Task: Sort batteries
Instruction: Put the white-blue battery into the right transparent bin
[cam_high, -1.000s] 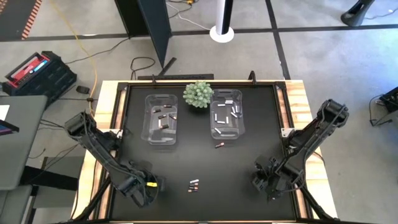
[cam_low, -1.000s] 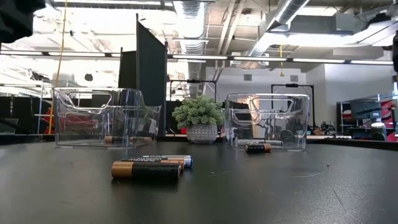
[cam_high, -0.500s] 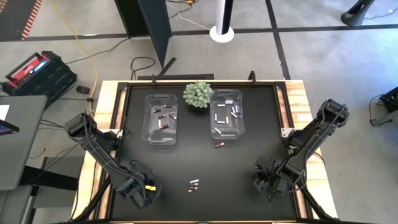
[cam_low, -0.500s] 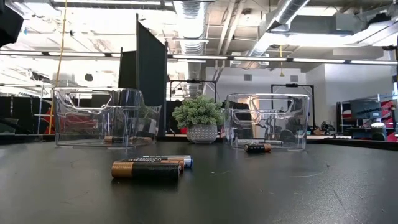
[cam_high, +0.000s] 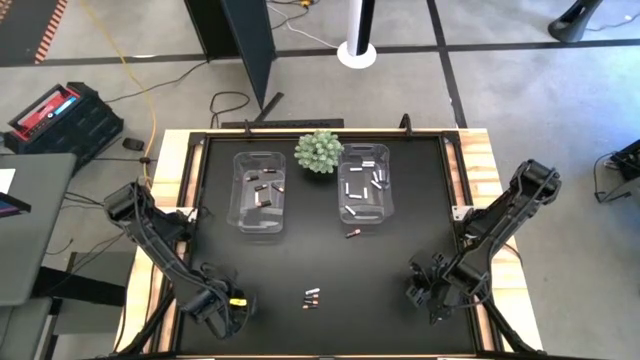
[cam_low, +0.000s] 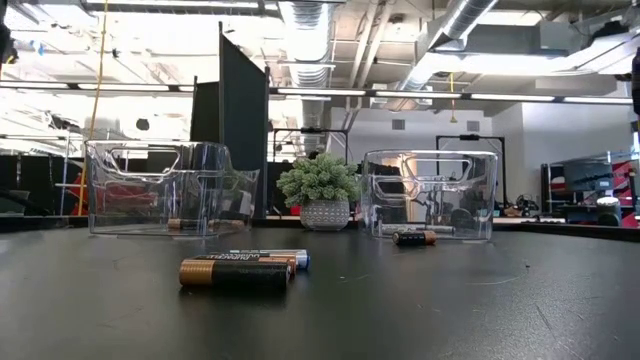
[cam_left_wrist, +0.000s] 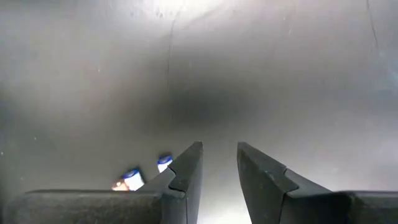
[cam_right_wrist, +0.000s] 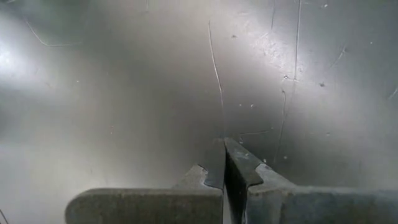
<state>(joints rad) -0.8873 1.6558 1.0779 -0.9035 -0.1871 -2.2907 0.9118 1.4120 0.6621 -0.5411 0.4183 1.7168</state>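
Note:
Four batteries lie loose in a small cluster (cam_high: 312, 297) on the black table's near middle. In the low view a dark copper-ended one (cam_low: 235, 275) lies in front of a pale blue-tipped one (cam_low: 285, 257). One more dark battery (cam_high: 352, 234) lies in front of the right bin (cam_low: 414, 238). The left clear bin (cam_high: 258, 190) holds dark cells. The right clear bin (cam_high: 365, 182) holds pale ones. My left gripper (cam_high: 225, 305) hovers open near the near-left corner, left of the cluster (cam_left_wrist: 219, 152). My right gripper (cam_high: 430, 295) waits shut at the near right (cam_right_wrist: 224, 149).
A green spiky plant (cam_high: 318, 150) in a pot stands between the two bins at the far edge. Two blue-white battery ends (cam_left_wrist: 148, 172) show beside my left finger in the left wrist view. Bare black table (cam_high: 300, 255) lies between the bins and the cluster.
My left gripper has drifted a little toward the table's near-left corner, and its dark body has slid out of the low view's upper left corner. The batteries and my right arm have kept still.

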